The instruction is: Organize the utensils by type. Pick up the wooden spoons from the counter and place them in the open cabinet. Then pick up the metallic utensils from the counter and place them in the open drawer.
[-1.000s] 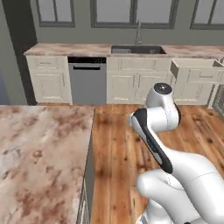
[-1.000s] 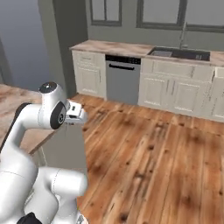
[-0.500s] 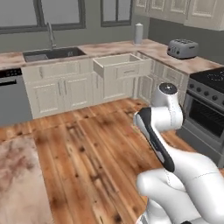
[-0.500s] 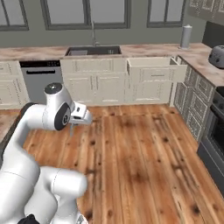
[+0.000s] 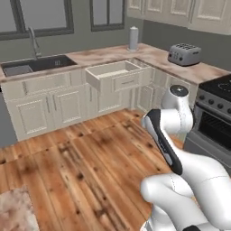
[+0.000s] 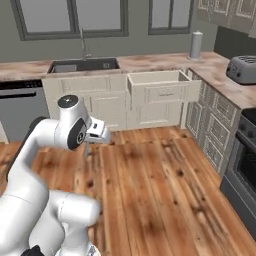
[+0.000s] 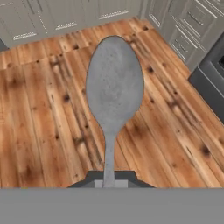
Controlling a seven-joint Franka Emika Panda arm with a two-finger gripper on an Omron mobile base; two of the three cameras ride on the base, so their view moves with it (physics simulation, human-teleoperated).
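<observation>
A grey metal spoon [image 7: 114, 94] with a matte, faintly mottled surface fills the middle of the hand view: a broad oval bowl tapering into a thin straight handle that runs down between the dark fingers [image 7: 97, 180]. The fingers are closed tight on the end of that handle, so the spoon sticks straight out ahead of the hand, above the wooden floor [image 7: 43, 113], whose planks are warm orange-brown with dark knots and streaked grain.

In the right base view the spoon [image 6: 86, 148] shows as a thin grey sliver hanging below the gripper [image 6: 90, 142]. The white arm is folded: its upper link rises from the base at the near left, bends at a round dark-faced joint, and the hand points downward toward the floor, close in front of the robot's body.

The open drawer [image 5: 115, 76] stands pulled out from the far run of cream panelled cabinets, just right of the sink [image 5: 34, 66]; it is a wide, shallow box with a plain pale interior and a cream front. The marbled reddish-brown and cream table [image 5: 16, 211] shows as a corner at the near left. On the far worktop stand a grey toaster [image 5: 184, 53] and a pale upright cylinder [image 5: 133, 38]; a dark stove [image 5: 214, 113] sits at the right.
</observation>
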